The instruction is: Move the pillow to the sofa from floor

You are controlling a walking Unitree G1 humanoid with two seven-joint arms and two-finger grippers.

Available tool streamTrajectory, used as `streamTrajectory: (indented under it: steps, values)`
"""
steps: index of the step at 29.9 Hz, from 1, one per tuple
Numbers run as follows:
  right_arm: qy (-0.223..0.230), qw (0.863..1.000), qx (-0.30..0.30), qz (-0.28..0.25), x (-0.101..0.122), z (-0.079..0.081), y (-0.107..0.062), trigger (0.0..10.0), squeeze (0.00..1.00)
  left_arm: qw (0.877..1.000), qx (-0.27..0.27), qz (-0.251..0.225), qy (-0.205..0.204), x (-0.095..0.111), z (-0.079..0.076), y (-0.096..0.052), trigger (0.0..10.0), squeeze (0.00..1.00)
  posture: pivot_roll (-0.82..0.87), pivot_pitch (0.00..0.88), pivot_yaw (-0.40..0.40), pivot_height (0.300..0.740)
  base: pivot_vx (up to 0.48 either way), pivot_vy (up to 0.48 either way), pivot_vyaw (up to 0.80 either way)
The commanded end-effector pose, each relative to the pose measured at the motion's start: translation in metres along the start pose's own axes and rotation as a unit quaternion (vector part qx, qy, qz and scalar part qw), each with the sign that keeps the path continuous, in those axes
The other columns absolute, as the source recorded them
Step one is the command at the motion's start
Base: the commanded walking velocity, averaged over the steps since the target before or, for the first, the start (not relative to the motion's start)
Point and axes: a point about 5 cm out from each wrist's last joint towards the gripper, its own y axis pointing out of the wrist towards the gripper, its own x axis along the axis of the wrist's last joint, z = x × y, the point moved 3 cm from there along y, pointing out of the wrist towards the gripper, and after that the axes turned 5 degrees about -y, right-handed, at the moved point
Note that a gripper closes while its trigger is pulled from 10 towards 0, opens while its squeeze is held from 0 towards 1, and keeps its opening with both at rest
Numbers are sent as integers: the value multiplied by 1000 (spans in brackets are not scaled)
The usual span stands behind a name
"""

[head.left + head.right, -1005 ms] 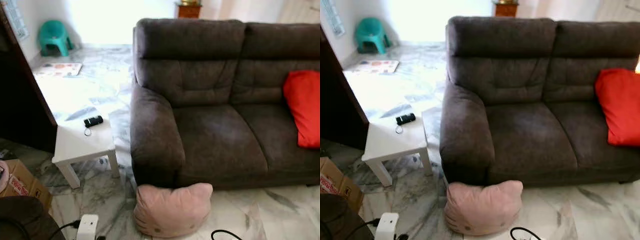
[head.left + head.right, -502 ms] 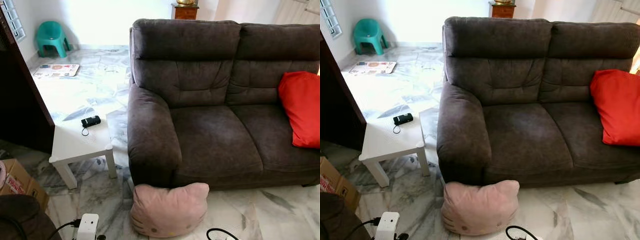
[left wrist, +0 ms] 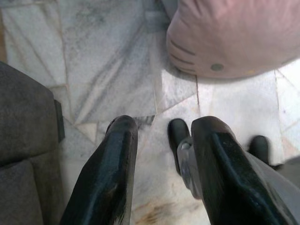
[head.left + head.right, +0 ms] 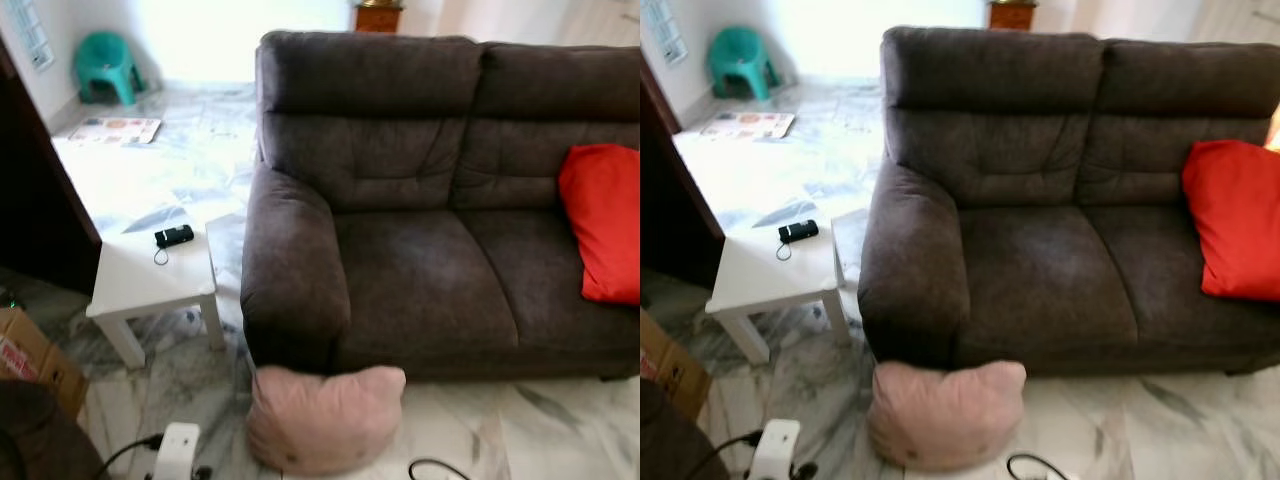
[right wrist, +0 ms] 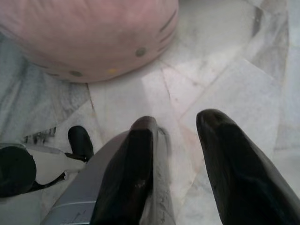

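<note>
No writing is readable. The left gripper and right gripper hang with fingers parted, empty, over the floor; the pink pillow lies at twelve o'clock.

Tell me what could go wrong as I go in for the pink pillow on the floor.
The pink pillow leans on the sofa front by the armrest, so an arm may bump the sofa as it reaches. A black cable loops from the right arm; it could snag as the arm reaches. Both the left gripper and right gripper hang open, short of the pillow; one two-finger pinch may slip off.
</note>
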Motion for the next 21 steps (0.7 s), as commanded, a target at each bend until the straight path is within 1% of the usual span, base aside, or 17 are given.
streamTrajectory:
  steps: [1, 2, 5, 11, 16, 19, 20, 21]
  values:
    - [2, 1000, -18, 7, -9, -22, -6, 10000, 0, 1000, -6, -1, 5, 0, -6, 1, 10000, 0, 45, 0, -43, 740, 0, 0, 0]
    - [2, 1000, -18, 7, -10, -24, -6, 10000, 0, 1000, -6, -1, 5, 0, -7, 1, 10000, 0, 45, 0, -43, 740, 0, 0, 0]
    - [4, 1000, -24, 9, -12, -36, -9, 10000, 0, 1000, -6, -1, 7, 0, -6, 1, 10000, 0, 46, 0, -43, 740, 0, 0, 0]
    - [5, 1000, -24, 8, -9, -39, -8, 10000, 0, 1000, -7, 0, 6, 1, -6, 1, 10000, 0, 47, 0, -42, 740, 0, 0, 0]
    - [5, 1000, -20, 3, 1, -31, -4, 10000, 0, 1000, -7, -2, -1, 0, -6, 1, 10000, 0, 46, 0, -39, 740, 0, 0, 0]
    - [5, 1000, -15, -1, 9, -21, 0, 10000, 0, 1000, -7, -7, -10, 1, -7, 1, 10000, 0, 45, 0, -39, 740, 0, 0, 0]
    - [4, 1000, -12, -4, 14, -13, 3, 10000, 0, 1000, -8, -9, -15, 1, -7, 0, 10000, 0, 45, 0, -38, 740, 0, 0, 0]
    - [4, 1000, -10, -6, 16, -10, 4, 10000, 0, 1000, -9, -9, -16, 1, -7, 0, 10000, 0, 46, 0, -39, 740, 0, 0, 0]
